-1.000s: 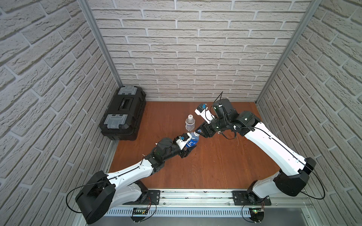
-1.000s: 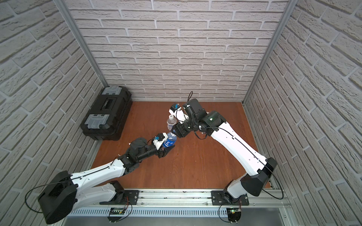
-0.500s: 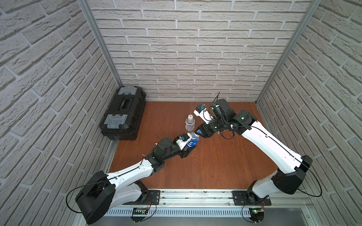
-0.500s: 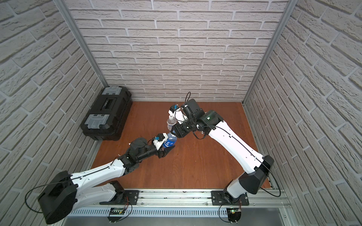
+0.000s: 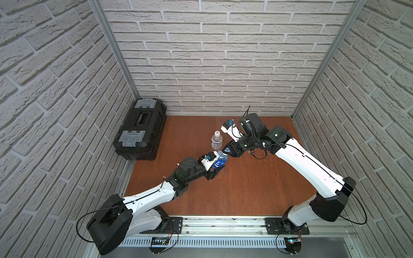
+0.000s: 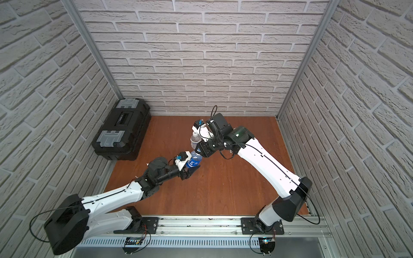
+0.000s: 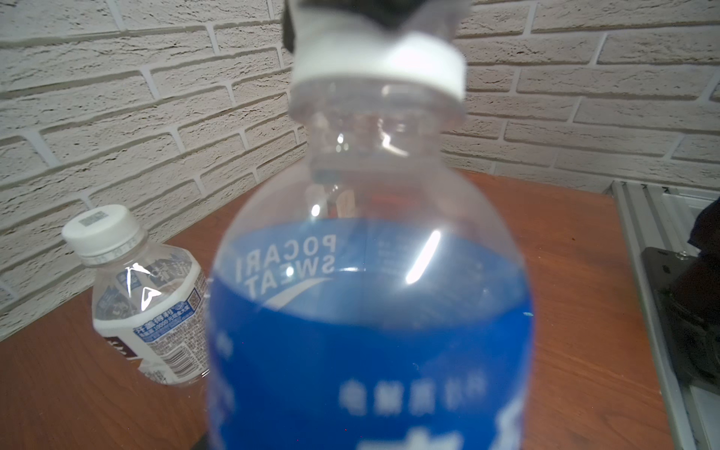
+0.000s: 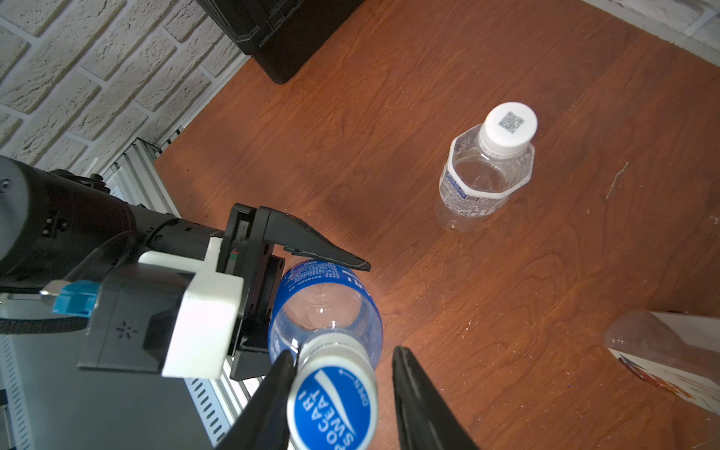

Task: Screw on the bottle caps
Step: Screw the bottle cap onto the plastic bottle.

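One down, by the look of it: the white-labelled bottle (image 8: 483,187) stands on the table (image 8: 350,117) with its white cap (image 8: 510,124) on. The left end effector (image 5: 216,167) clamps the blue-labelled bottle (image 7: 370,350) mid-table, and the right end effector (image 8: 343,354), jaws apart, straddles its blue cap (image 8: 333,401). The third bottle (image 8: 670,350) is cropped at the top. Three bottles, two caps seen.

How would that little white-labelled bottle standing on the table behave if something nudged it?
Probably very light: the white-labelled bottle looks empty, the table showing through it. Standing upright on a small base, it would likely slide or tip easily. Its thin clear wall may dent when squeezed.
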